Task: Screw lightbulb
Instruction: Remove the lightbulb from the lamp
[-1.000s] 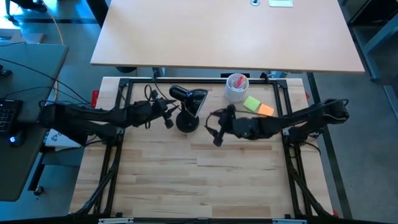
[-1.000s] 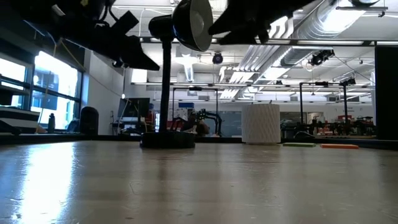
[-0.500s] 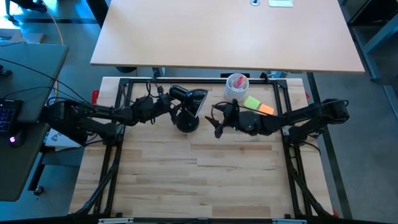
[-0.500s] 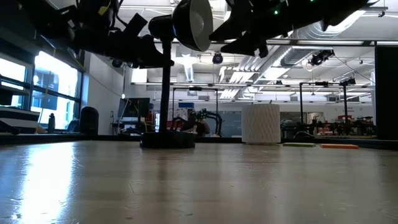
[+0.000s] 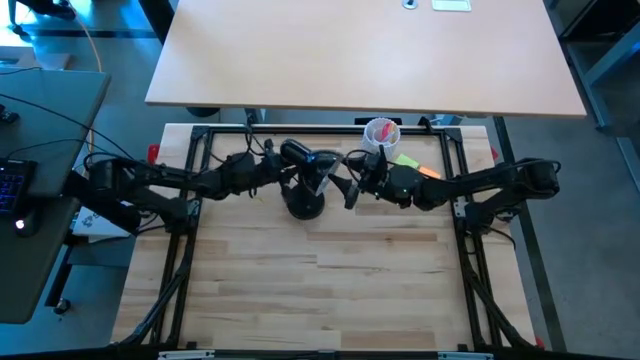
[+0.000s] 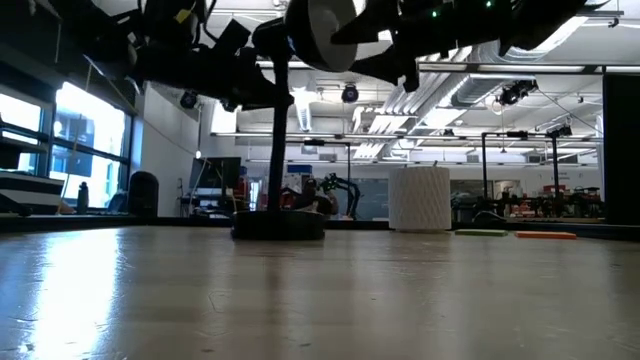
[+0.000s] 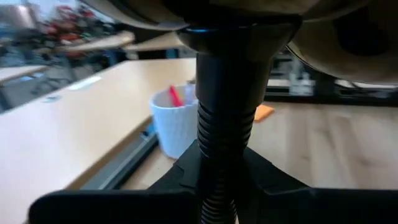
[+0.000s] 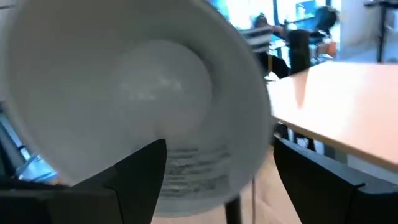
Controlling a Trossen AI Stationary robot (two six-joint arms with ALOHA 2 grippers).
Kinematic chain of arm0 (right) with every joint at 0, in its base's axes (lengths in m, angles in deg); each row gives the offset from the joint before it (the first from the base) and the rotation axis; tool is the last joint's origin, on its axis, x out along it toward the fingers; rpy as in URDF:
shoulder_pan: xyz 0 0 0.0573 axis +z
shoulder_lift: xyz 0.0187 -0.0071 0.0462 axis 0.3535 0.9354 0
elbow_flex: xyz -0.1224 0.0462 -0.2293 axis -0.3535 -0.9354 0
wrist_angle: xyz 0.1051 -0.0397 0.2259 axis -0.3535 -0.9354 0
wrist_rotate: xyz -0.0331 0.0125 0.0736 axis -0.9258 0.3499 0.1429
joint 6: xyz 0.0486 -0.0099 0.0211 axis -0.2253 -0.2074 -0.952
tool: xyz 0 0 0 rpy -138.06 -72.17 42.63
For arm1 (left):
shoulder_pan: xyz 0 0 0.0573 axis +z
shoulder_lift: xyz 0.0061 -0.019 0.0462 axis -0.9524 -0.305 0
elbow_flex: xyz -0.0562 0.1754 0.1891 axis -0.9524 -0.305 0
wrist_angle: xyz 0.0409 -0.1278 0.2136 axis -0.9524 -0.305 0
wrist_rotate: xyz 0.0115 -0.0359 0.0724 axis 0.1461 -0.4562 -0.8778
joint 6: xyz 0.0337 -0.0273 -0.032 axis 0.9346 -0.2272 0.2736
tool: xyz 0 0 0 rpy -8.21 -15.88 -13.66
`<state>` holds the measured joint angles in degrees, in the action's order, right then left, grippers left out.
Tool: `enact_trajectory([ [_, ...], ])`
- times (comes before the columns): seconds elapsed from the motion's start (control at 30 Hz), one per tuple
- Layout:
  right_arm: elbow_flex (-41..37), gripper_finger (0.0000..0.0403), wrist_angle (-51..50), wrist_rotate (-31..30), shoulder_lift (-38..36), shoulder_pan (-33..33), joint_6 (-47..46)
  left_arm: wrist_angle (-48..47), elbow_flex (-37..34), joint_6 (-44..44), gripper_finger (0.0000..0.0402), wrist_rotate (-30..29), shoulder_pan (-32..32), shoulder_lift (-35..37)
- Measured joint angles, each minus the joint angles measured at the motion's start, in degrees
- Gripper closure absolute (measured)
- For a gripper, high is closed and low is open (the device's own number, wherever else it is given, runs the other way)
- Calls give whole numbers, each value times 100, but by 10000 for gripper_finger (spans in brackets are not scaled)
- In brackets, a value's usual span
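Apparently lightbulb sits inside lamp shade, right gripper facing it.

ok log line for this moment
left gripper: at lamp neck | right gripper: at shade | bulb: in shade | step: screwing

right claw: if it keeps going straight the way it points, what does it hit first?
Most likely the lightbulb sitting inside the lamp shade. The right claw faces straight into the shade's mouth with the bulb dead ahead, though the remaining depth is unclear.
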<state>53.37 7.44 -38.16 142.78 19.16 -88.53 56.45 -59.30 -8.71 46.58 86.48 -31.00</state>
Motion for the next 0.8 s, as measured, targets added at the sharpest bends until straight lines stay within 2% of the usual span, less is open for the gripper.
enact_trajectory([
  [0.1, 0, 107, 58, 33, 0, 82, 377, -507, 255, -108, 362, 323, 0, 6],
  [0.2, 0, 107, 104, 49, 0, 147, 833, -869, 378, -216, 362, 349, -30, 22],
  [0.3, 0, 107, 178, 129, 2, 170, 1004, -909, 376, -200, 362, 363, -46, 28],
  [0.47, -4, 107, 295, 221, 4, 169, 649, -959, 376, -95, 358, 376, -48, 28],
  [0.57, -7, 107, 257, 471, 4, 223, 921, -981, 376, -36, 352, 371, -48, 28],
  [0.63, -3, 107, 37, 443, -4, 347, 1427, -1000, 376, 16, 352, 357, -48, 28],
  [0.7, 9, 107, -378, 75, -61, 509, 2038, -1008, 376, 66, 354, 339, -52, 28],
  [0.8, 7, 107, -882, -932, -126, 779, 2790, -1056, 376, 34, 355, 308, -48, 28],
])
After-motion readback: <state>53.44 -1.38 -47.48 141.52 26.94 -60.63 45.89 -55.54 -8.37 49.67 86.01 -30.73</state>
